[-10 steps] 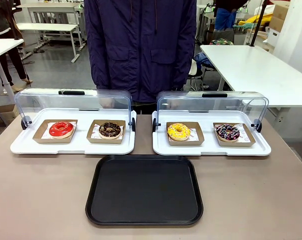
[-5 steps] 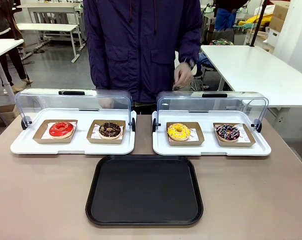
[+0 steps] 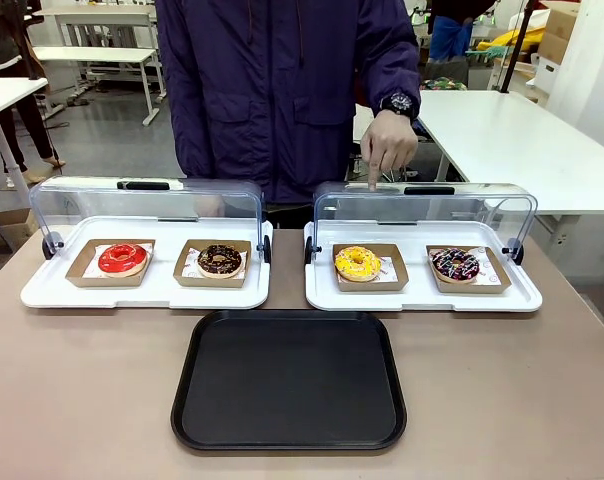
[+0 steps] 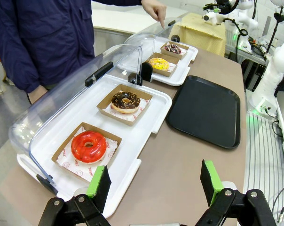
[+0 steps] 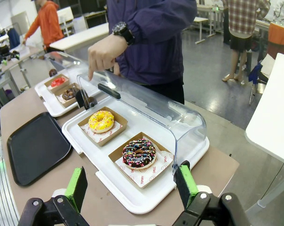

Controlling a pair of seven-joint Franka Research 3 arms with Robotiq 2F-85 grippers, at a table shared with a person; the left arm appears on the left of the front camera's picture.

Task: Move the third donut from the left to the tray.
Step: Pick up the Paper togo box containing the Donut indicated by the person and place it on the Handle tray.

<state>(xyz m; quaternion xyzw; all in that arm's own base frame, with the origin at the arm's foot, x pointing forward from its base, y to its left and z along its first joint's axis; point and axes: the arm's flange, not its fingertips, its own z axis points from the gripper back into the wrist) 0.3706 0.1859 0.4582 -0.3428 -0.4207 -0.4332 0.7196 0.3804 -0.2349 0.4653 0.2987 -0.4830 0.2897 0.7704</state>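
The third donut, yellow-iced with sprinkles, sits in a brown cardboard holder on the right white tray; it also appears as the third donut and the third donut. The black tray lies in front, nearer me, with nothing on it. A person's hand points a finger down at the raised clear lid above that donut. My left gripper hangs open beyond the left end of the table. My right gripper hangs open past the right end, near the chocolate sprinkled donut.
The left white tray holds a red-iced donut and a chocolate donut under a raised clear lid. The chocolate sprinkled donut sits right of the yellow one. The person stands at the far edge. White tables stand behind.
The person's hand has come up from their side and moved down over the right tray's lid, finger now pointing at it. Donuts and trays have not moved.
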